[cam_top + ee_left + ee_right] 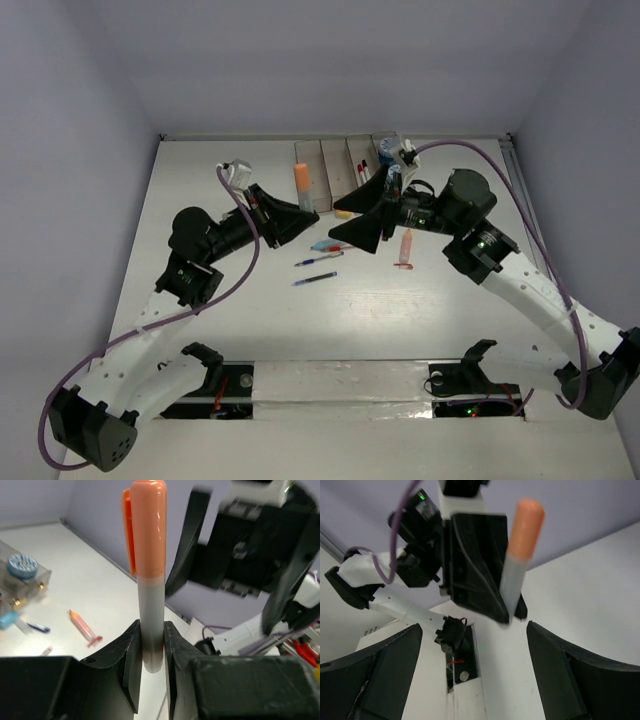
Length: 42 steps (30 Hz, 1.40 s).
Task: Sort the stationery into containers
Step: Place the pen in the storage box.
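Now, L tool gripping orange marker, R tool open, pens in bins

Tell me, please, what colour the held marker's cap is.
The marker's cap is orange, clearest in the left wrist view.

Orange-capped grey marker held upright; blue pens lie near containers.

orange-capped marker upright, clamped (grey barrel)
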### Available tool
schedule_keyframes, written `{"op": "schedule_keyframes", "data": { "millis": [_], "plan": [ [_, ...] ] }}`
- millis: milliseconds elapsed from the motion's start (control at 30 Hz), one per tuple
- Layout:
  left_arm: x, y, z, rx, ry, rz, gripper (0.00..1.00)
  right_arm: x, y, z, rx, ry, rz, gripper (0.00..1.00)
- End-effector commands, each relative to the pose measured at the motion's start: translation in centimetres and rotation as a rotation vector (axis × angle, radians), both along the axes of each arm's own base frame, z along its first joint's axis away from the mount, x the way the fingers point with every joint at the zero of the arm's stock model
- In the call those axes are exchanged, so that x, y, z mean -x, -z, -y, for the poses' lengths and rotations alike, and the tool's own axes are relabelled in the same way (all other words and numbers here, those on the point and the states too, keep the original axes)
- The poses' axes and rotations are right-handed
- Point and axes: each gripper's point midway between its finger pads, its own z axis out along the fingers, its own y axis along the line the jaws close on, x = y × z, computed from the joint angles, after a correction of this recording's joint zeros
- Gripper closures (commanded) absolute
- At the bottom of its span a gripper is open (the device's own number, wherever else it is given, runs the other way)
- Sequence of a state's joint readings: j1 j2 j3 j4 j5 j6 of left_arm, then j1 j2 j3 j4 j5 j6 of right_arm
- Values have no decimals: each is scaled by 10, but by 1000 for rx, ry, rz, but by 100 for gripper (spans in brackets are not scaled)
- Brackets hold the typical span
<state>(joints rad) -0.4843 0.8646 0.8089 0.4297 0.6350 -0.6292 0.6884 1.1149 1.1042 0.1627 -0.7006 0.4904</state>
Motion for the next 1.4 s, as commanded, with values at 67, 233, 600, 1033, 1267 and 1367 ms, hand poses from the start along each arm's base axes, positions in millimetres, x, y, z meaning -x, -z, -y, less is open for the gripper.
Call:
{"op": "schedule_keyframes", "data": {
  "millis": [67,233,600,1033,1267,1367],
  "plan": [
    [32,-20,2,69,119,95,100,-10,-20,-9,6,-15,106,8],
    [39,-18,7,70,153,108,100,-26,-16,-23,17,-20,73,9],
    [41,-8,19,52,186,88,100,-27,-25,-33,-41,-64,61,23],
    [30,2,19,3,144,78,100,-32,-36,-35,-107,-44,67,29],
    [25,2,18,-13,114,83,100,-43,-25,-43,-89,-36,16,86],
    [20,0,13,-30,65,92,84,-55,-18,-44,-65,15,-5,100]
  ]
}}
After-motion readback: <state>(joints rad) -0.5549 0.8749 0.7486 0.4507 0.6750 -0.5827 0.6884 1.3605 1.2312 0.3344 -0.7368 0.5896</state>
